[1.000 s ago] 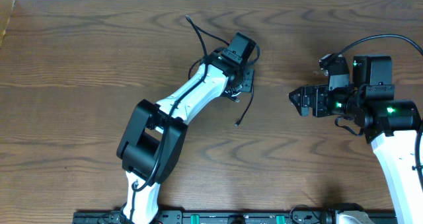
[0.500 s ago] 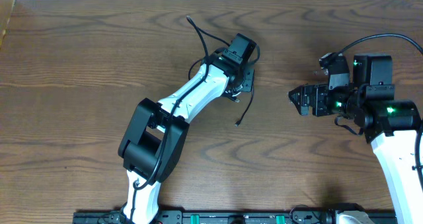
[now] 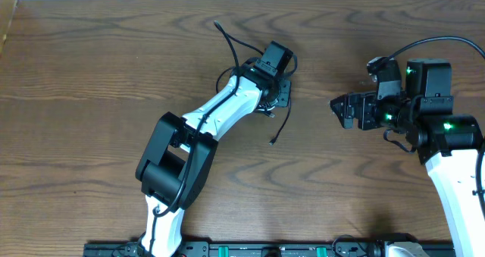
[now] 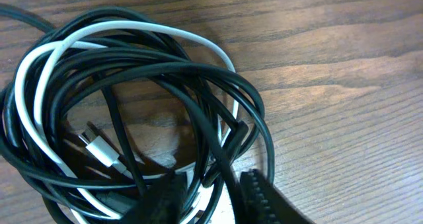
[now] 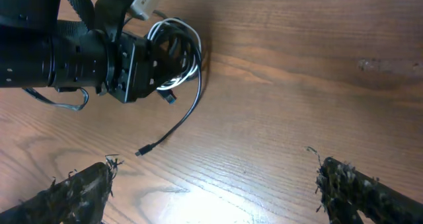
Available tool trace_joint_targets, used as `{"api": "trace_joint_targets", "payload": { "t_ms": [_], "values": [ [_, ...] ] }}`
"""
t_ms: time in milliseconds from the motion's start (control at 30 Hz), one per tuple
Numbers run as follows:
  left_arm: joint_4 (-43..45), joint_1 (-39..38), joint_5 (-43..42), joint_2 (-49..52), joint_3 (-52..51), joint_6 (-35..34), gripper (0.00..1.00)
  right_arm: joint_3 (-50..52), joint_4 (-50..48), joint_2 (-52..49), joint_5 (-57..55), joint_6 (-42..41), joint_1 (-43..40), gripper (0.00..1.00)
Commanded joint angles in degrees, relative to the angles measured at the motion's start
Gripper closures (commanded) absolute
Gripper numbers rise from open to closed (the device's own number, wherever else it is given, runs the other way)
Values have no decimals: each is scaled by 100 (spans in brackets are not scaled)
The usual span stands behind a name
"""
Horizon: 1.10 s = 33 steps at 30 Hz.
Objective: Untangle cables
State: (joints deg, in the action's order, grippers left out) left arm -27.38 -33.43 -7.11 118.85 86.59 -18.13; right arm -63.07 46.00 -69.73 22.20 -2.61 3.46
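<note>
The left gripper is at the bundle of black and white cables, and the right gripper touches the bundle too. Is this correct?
Not quite. The left gripper is at the bundle, but the right gripper does not touch it: it hangs well apart, off to the side, as the overhead view shows.

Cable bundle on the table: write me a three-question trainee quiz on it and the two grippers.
1. True or false: the right gripper is gripping a cable.
2. Pick one: the cable bundle is made of strands in which colours? A) black and white B) red and blue C) white only
3. Short answer: which arm's gripper has its fingers down at the bundle?

Key
1. False: its jaws are wide open with only bare table between them.
2. A
3. The left gripper.
</note>
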Motion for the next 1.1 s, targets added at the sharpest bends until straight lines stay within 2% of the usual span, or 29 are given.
{"api": "trace_joint_targets", "payload": {
  "t_ms": [0, 67, 300, 633, 900, 1067],
  "values": [
    [-22, 9, 116, 107, -98, -2, 92, -94, -20, -4, 42, -55, -26, 3],
    [-122, 9, 114, 26, -61, -122, 92, -94, -20, -4, 37, -55, -26, 3],
    [214, 74, 116, -1344, 446, 46, 92, -94, -177, -4, -83, -66, -26, 4],
    [308, 57, 111, -3001, 452, 44, 92, -94, -667, -44, -63, -514, 0, 5],
    [116, 57, 55, -3200, 450, 26, 92, -94, -817, -79, 549, -505, 2, 7],
    [-107, 57, -17, -3193, 442, 20, 92, -94, -828, -79, 564, -505, 2, 7]
  ]
}}
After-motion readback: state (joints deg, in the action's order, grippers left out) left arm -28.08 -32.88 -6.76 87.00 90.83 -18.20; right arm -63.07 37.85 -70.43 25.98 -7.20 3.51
